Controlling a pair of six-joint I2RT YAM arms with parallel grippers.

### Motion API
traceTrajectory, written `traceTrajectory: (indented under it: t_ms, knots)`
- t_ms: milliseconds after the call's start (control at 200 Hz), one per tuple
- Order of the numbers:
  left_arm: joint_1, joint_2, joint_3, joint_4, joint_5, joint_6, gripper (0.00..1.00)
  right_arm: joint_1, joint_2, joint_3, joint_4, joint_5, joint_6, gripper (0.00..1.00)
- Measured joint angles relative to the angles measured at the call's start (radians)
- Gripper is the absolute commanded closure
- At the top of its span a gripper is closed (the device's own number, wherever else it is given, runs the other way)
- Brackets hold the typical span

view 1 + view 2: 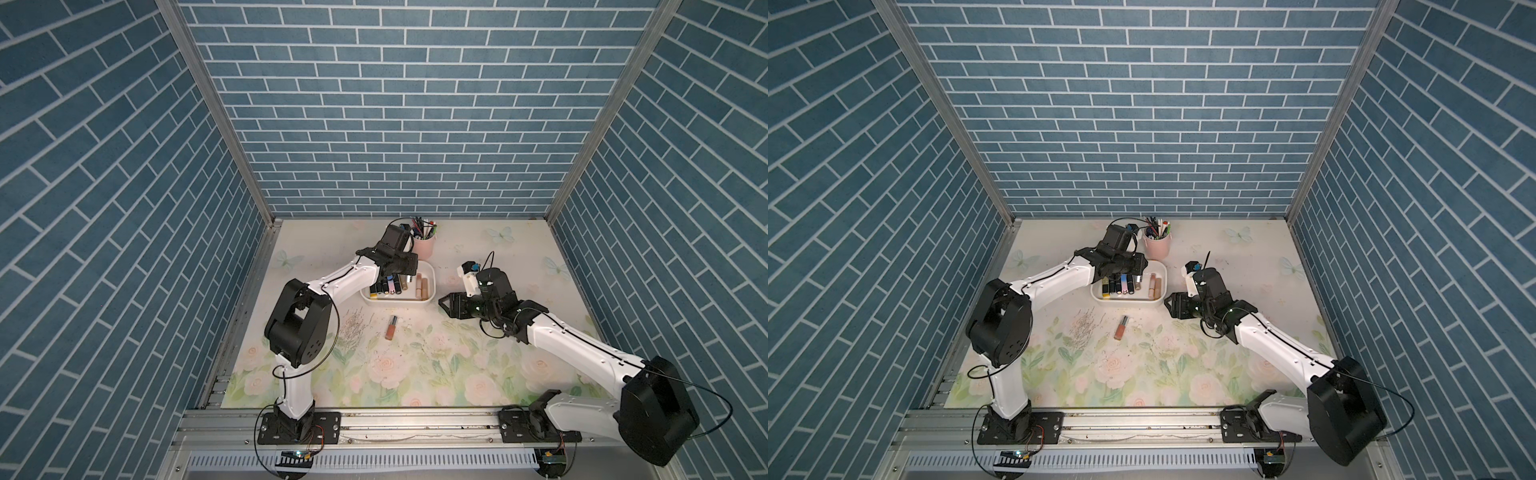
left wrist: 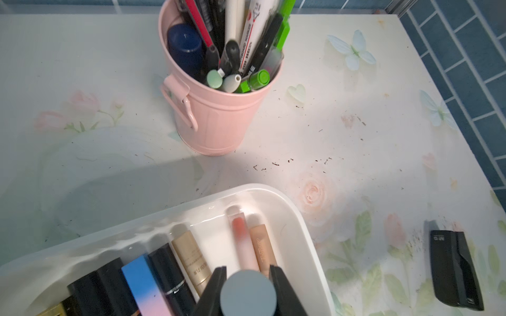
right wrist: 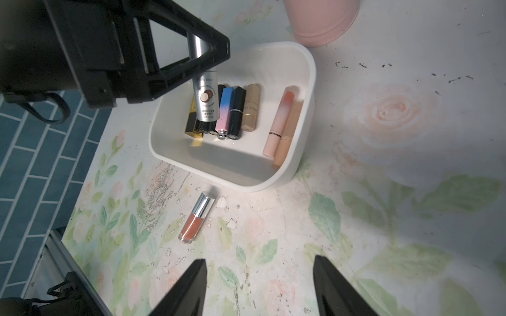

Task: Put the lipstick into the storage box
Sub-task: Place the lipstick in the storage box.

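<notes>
Above the storage box (image 3: 309,109), past its middle toward the right arm's end, the left jaws pinch a silver lipstick tube (image 3: 205,101) by its upper, capped part. The tube hangs nearly upright, its lower end over a row of lipsticks (image 3: 235,112) lying side by side in the box: gold, two black, one fading from blue to pink, black again, then a matte gold one. Whether the tube's lower end touches those beneath it cannot be told. From the left wrist, the tube shows end-on as a grey-blue disc wedged tight between the two black jaw tips.

Two peach tubes (image 3: 283,123) lie together against the opposite wall of the box, apart from the row.

On the floral worktop (image 1: 415,365), a lip gloss (image 1: 391,327) with a silver cap and orange-brown fill lies flat just in front of the box's near wall, close to it but not touching. In both top views it sits between the two arms, nearer the box than either base.

The right jaws are spread wide with only worktop between them. They hover just beside the box's near corner on the right arm's side. From the right wrist, the lip gloss lies ahead of them, off toward one tip rather than centred.

A pink pen cup (image 1: 424,247) stands behind the box, close to its far wall.
</notes>
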Motion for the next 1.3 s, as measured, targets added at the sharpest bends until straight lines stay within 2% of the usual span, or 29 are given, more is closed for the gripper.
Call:
traceTrajectory:
  t_ms: [355,1055,1300]
  knots:
    - [0.0,0.112,0.008,0.086,-0.005,-0.07,0.92,0.0,0.003,0.0,-0.026,0.015,-0.034,0.34]
    - [0.0,0.161,-0.02,0.188,-0.071,-0.127,0.92,0.0,0.003,0.0,-0.044,0.015,-0.052,0.34]
    - [0.002,0.176,-0.041,0.201,-0.078,-0.131,0.89,0.0,0.003,0.0,-0.045,0.015,-0.052,0.34]
